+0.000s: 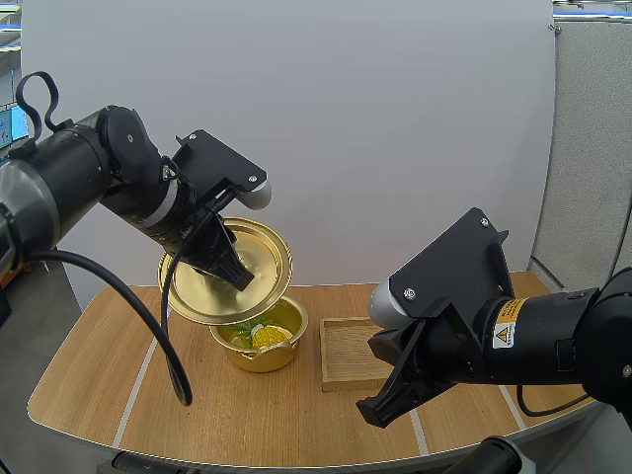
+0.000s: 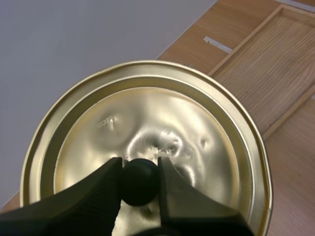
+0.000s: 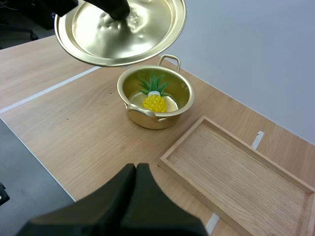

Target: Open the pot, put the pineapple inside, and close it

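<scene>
A gold pot [image 1: 262, 341] [image 3: 156, 101] stands on the table with a small yellow pineapple [image 3: 154, 101] [image 1: 267, 337] lying inside it. My left gripper [image 1: 240, 273] [image 2: 141, 169] is shut on the black knob [image 2: 140, 181] of the gold lid [image 1: 229, 271] [image 2: 147, 142] [image 3: 120, 29], holding it tilted in the air just above the pot's far-left rim. My right gripper [image 1: 372, 410] [image 3: 137, 169] is shut on nothing, low over the table's front edge, right of the pot.
A wooden tray [image 1: 351, 354] [image 3: 241, 174] [image 2: 268, 64] lies flat just right of the pot, under my right arm. A white tape line crosses the table left of the pot.
</scene>
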`<action>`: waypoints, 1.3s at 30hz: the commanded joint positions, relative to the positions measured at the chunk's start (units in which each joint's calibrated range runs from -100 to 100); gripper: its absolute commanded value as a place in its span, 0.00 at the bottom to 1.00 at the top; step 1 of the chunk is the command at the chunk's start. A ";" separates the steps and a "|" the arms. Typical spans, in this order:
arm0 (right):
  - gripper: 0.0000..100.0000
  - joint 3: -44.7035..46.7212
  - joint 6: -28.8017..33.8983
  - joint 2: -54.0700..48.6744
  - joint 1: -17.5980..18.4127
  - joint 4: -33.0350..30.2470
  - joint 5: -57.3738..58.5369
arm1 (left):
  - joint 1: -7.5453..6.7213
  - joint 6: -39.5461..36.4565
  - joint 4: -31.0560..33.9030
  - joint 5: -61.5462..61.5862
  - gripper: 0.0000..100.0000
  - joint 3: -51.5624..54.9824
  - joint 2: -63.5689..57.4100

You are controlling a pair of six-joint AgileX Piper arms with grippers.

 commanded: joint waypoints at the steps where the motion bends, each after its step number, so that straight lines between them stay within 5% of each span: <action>1: 0.00 0.02 -0.03 -0.48 -0.12 -0.34 0.28 | -0.24 1.35 -1.27 -5.46 0.00 0.13 5.62; 14: 0.00 0.02 -0.03 -0.48 -0.12 -0.34 0.28 | -0.24 3.72 -1.27 -16.82 0.00 0.13 20.20; 39: 0.00 0.02 -0.03 -0.48 -0.12 -0.34 0.28 | -0.24 9.17 -7.77 -18.86 0.00 -3.94 35.49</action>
